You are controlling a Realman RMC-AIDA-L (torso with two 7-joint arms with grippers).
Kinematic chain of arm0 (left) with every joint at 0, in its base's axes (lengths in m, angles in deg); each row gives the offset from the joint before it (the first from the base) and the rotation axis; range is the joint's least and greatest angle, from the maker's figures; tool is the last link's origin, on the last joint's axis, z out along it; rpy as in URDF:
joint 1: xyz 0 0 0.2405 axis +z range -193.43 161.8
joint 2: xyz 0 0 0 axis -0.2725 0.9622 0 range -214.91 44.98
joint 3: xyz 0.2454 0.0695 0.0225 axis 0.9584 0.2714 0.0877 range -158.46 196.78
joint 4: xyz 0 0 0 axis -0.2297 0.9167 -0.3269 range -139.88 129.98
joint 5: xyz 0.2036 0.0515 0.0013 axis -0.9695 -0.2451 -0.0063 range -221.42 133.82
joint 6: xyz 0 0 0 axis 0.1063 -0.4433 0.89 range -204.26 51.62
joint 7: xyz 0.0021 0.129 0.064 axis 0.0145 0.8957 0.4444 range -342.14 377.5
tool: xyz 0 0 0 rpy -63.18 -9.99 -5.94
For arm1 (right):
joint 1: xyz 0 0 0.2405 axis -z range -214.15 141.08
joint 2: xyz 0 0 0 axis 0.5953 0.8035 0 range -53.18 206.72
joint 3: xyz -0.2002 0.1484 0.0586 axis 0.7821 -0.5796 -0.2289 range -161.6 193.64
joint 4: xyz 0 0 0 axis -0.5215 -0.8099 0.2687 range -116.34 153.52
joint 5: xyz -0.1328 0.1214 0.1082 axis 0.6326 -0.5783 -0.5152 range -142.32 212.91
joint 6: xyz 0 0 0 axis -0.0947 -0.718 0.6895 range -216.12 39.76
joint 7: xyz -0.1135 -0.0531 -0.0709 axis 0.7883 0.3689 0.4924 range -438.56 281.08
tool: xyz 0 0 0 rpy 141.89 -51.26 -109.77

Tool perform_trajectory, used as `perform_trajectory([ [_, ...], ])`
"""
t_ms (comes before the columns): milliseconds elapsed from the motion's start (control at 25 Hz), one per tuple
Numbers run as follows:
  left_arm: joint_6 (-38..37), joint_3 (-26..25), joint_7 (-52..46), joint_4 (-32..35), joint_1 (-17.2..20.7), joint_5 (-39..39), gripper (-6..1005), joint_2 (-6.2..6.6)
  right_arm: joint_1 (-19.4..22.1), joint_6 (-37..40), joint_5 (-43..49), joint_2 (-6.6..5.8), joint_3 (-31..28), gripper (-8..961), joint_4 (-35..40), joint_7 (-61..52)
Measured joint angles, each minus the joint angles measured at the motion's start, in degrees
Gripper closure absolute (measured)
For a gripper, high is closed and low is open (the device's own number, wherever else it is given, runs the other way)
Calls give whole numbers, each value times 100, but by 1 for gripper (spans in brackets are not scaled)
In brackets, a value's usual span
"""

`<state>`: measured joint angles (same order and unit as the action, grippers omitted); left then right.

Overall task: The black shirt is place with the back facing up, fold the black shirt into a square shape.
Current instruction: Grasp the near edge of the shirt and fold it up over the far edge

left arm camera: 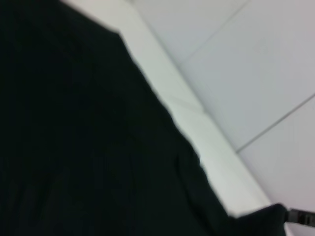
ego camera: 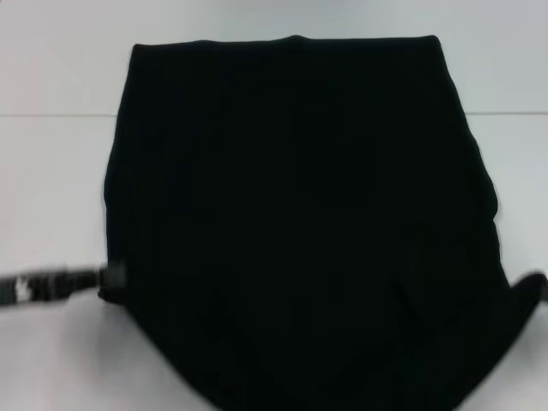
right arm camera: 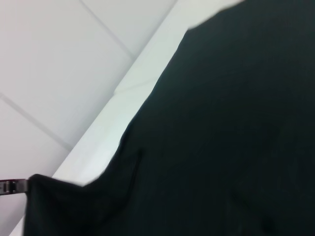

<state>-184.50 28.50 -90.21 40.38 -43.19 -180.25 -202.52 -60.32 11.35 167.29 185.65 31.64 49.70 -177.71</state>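
The black shirt (ego camera: pixel 300 214) fills most of the head view, its far edge lying straight across the white table (ego camera: pixel 51 188). Its near part is drawn out to a point at each side. My left gripper (ego camera: pixel 111 276) pinches the shirt's left point; it also shows far off in the right wrist view, where the left gripper (right arm camera: pixel 22 186) holds a peak of cloth. My right gripper (ego camera: pixel 535 287) is mostly out of the head view, at the right point. In the left wrist view, the right gripper (left arm camera: pixel 290 215) grips the stretched shirt (left arm camera: pixel 88 137) corner.
White tabletop shows to the left, right and beyond the shirt. A thin seam line (ego camera: pixel 60 115) runs across the table behind the shirt. The wrist views show light floor tiles (left arm camera: pixel 256 64) past the table edge.
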Motion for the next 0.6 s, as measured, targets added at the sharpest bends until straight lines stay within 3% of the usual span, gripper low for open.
perform_trajectory([
  [280, 1802, 11, -339, -1130, -1079, 401, 902, 458, -993, -1304, -9, 34, -94, 915, -88, -318],
  [440, 2981, 45, -352, -1453, -1560, 440, 894, 504, -1498, -2244, -4, 81, -83, 915, -322, -415],
  [600, 3904, 52, -291, -1663, -1850, 471, 886, 440, -1941, -3352, -10, 115, -50, 916, -716, -424],
])
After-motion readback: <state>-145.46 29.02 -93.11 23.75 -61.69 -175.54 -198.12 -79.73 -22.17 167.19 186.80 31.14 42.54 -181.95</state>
